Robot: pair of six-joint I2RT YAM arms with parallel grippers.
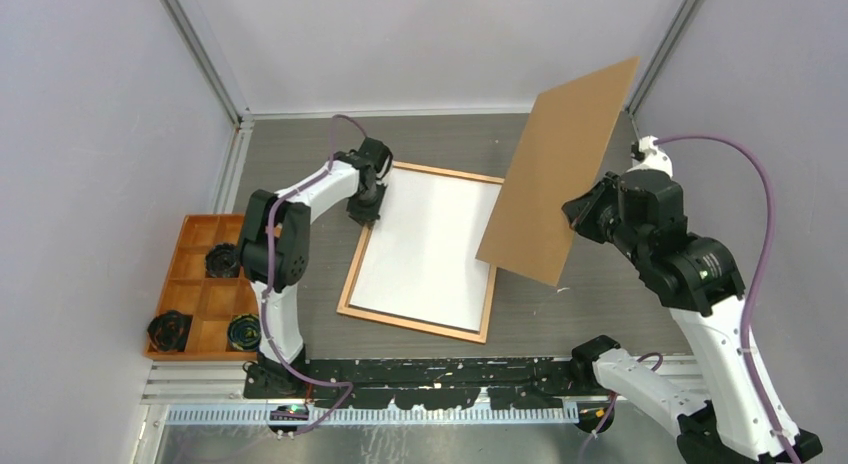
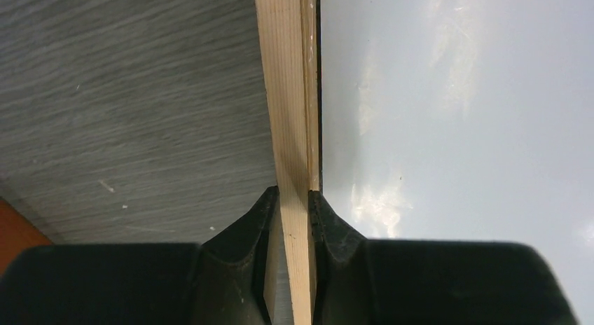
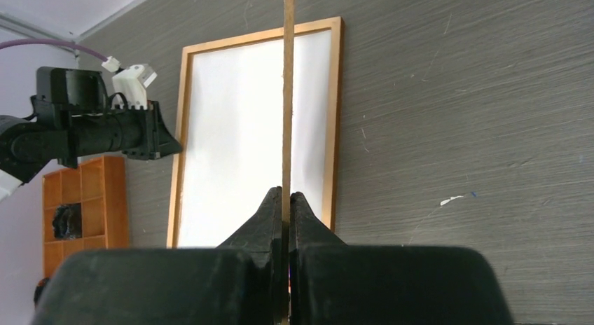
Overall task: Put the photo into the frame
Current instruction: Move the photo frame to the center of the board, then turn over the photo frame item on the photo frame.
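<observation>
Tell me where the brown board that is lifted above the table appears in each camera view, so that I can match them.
Top external: the brown board is at the upper right, tilted above the table.
Left wrist: not in it.
Right wrist: at the centre, seen edge-on as a thin vertical strip between the closed jaws.
Shared landmark: the wooden frame, seen in all three views.

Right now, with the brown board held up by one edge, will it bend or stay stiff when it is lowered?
Probably stiff: the brown board looks flat and straight though the right end effector pinches only one edge. Likely light, since that small pinch carries it tilted in the air. Its wide face may twist in the grip.
</observation>
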